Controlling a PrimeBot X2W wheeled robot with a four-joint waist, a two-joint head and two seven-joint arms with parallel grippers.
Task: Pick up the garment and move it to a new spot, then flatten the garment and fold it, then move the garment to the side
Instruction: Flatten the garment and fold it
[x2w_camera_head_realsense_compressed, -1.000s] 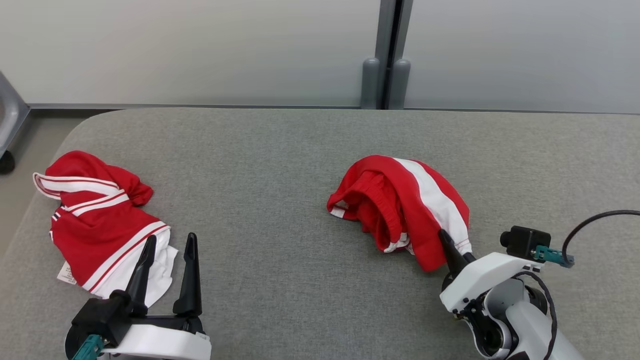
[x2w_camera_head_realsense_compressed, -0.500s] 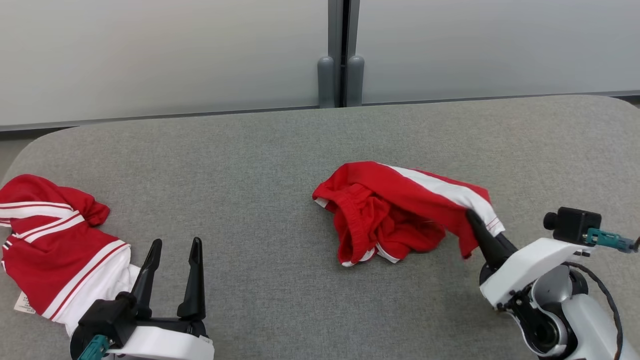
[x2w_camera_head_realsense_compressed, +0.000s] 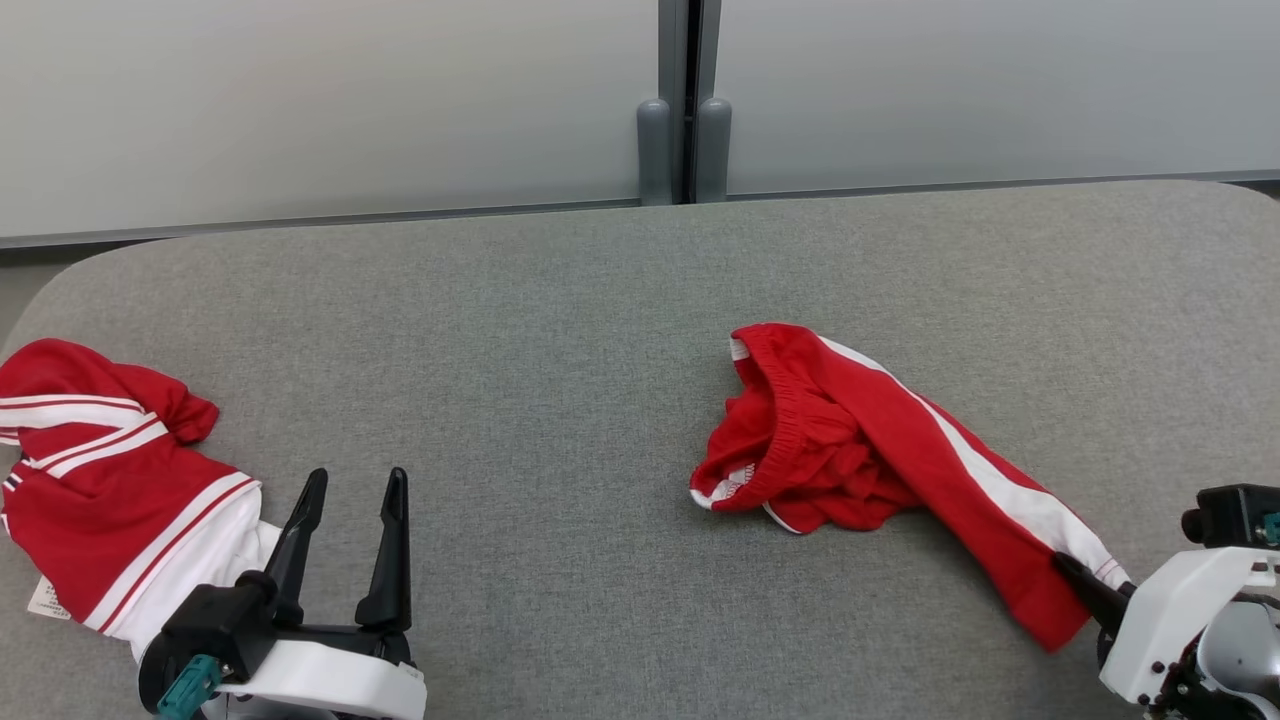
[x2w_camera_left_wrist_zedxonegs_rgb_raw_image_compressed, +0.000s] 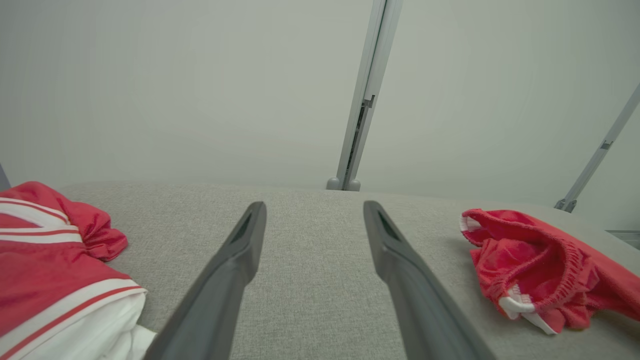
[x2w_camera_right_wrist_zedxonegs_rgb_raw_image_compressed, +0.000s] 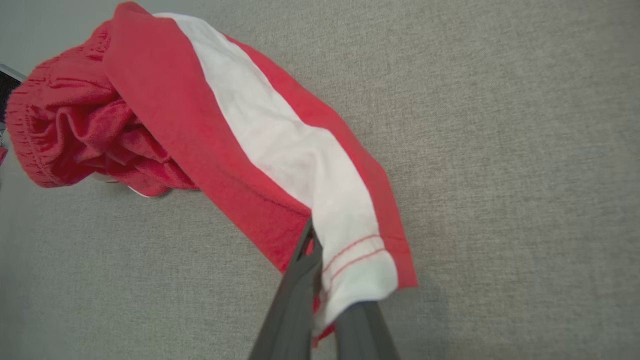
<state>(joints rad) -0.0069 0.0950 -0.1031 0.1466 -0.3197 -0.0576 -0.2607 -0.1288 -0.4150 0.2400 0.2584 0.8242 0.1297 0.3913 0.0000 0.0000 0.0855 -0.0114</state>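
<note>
Well, at the counter's (x2w_camera_head_realsense_compressed: 560, 330) left edge lies a crumpled striped red and white garment (x2w_camera_head_realsense_compressed: 110, 480). Its white hem is just beside my left end effector (x2w_camera_head_realsense_compressed: 355, 478), which hovers over the front left part with its fingers spread wide and nothing between them.

Right of centre are the red shorts (x2w_camera_head_realsense_compressed: 850, 440), the piece I am moving. The elastic waistband end is bunched on the fabric surface, and one leg with its white side stripe is stretched out toward the front right corner. There my right end effector (x2w_camera_head_realsense_compressed: 1065, 565) is closed tight on the leg's hem, pinching only the corner of the cloth.

As I judge it, that thin pinch is the weak point. The bunched end lies on a rough woven surface, and if it catches there during a pull, the hem could slide out from between my fingers. The grip is also close to the front right corner, so more travel that way could take the leg off the edge. On the other side, my open left end effector sits so near the striped garment that a careless reach across might snag its hem and tow it along.
</note>
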